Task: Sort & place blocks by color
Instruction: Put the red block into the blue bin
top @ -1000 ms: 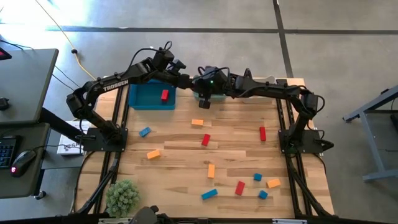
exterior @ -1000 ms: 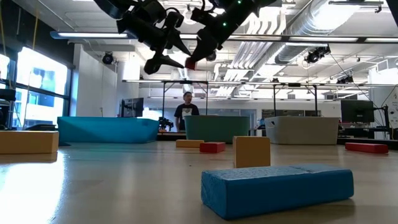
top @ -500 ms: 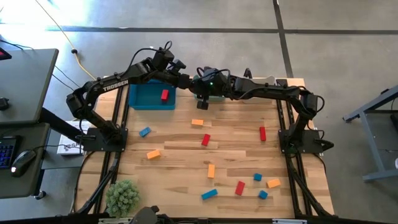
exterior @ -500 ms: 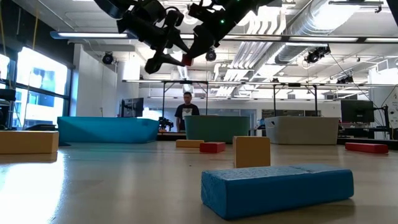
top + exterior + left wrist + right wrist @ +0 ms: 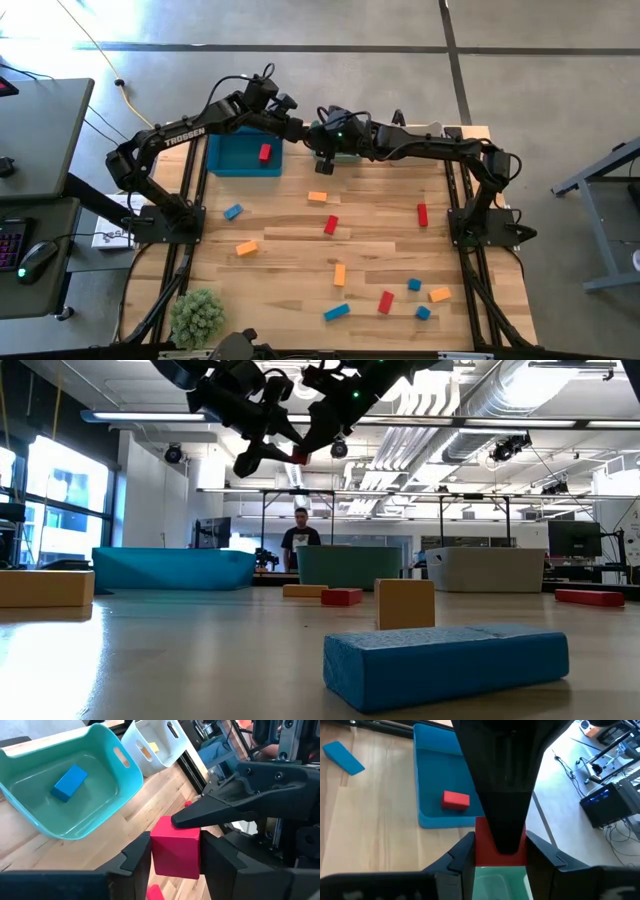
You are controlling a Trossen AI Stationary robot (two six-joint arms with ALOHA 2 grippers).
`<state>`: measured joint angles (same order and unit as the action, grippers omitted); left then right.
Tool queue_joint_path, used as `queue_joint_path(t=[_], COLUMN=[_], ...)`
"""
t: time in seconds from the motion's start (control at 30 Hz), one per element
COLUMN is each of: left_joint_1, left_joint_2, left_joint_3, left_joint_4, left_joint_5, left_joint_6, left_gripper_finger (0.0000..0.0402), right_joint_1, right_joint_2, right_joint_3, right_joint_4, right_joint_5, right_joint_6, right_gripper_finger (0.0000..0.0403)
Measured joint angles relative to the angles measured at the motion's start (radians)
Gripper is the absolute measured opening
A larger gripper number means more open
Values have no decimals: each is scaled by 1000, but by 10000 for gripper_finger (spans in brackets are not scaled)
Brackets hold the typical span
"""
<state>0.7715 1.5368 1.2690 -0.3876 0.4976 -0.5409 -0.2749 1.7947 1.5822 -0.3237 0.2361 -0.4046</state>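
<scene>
A red cube [image 5: 175, 847] hangs high above the table's far middle, over the teal bin [image 5: 500, 887]. Both grippers meet on it. My left gripper [image 5: 175, 865] reaches in from the left and is shut on the cube. My right gripper [image 5: 500, 862] comes from the right and is also shut on it. In the low view the cube [image 5: 298, 457] shows between the two dark hands. The blue bin [image 5: 243, 155] holds a red block [image 5: 264, 153]. The teal bin [image 5: 65, 795] holds a blue block [image 5: 70, 782]. My left gripper pinches the cube between its two fingers on two opposite side faces [image 5: 154, 852], slanting down from the table's left. The cube is lifted clear. My right gripper pinches the other pair of faces [image 5: 481, 852], slanting down from the table's right. One of its fingers [image 5: 225, 805] lies on the cube's upper face.
A white bin [image 5: 155, 745] with an orange piece stands beside the teal one. Loose blocks lie over the table: orange [image 5: 317, 197], red [image 5: 330, 225], red [image 5: 422, 214], blue [image 5: 233, 211], and several more toward the near edge. A potted plant [image 5: 197, 317] sits at the near left corner.
Both arms have stayed in place high over the far bins. In the low view the red cube has come slightly up and toward my left gripper, in between its fingers.
</scene>
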Motion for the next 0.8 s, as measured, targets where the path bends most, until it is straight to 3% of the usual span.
queue_joint_path(t=[0.27, 0.7, 0.8], left_joint_1=[0, 0, 0], left_joint_2=[0, 6, 5], left_joint_3=[0, -4, -4], left_joint_4=[-1, -18, -39], left_joint_5=[-1, -23, -81], left_joint_6=[38, 109, 142], left_gripper_finger=[121, 101, 101], right_joint_1=[0, 0, 0], right_joint_2=[0, -3, -3], right_joint_3=[0, 1, 1], right_joint_4=[-3, -15, -23], right_joint_5=[2, 13, 64], right_joint_6=[-1, 67, 66], right_gripper_finger=[122, 211, 220])
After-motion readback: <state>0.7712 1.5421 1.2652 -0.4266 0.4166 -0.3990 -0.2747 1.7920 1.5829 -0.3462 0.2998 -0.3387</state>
